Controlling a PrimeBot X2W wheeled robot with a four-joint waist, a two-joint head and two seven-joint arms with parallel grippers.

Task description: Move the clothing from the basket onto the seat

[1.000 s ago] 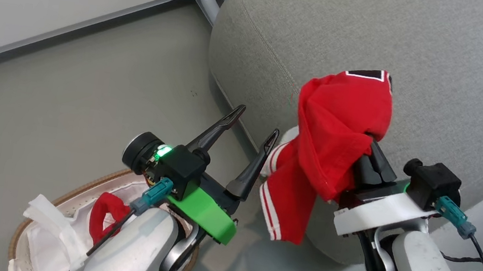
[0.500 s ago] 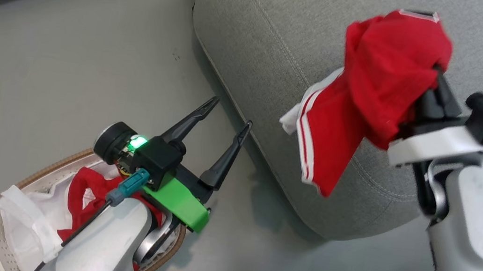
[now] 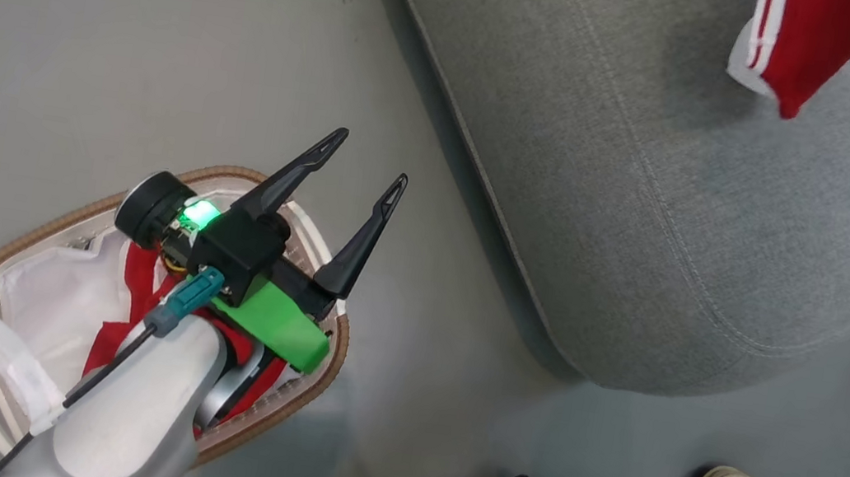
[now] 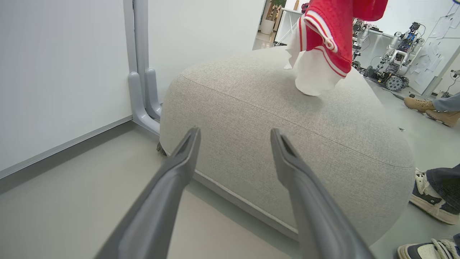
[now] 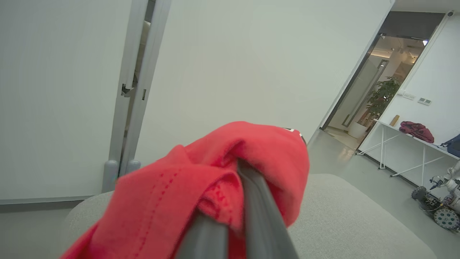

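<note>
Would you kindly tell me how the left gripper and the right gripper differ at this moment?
The left gripper has its fingers wide apart; the right gripper has its fingers shut. The left gripper holds nothing; the right gripper pinches a red garment. The left gripper sits by the basket, while the right gripper holds its garment over the seat. Both have two long dark fingers.

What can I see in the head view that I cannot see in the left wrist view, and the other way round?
Head view: the basket with red clothing inside it. Left wrist view: a grey wall post and other robots far behind. Both: the grey seat, the open left gripper and a red garment hanging over the seat.
</note>
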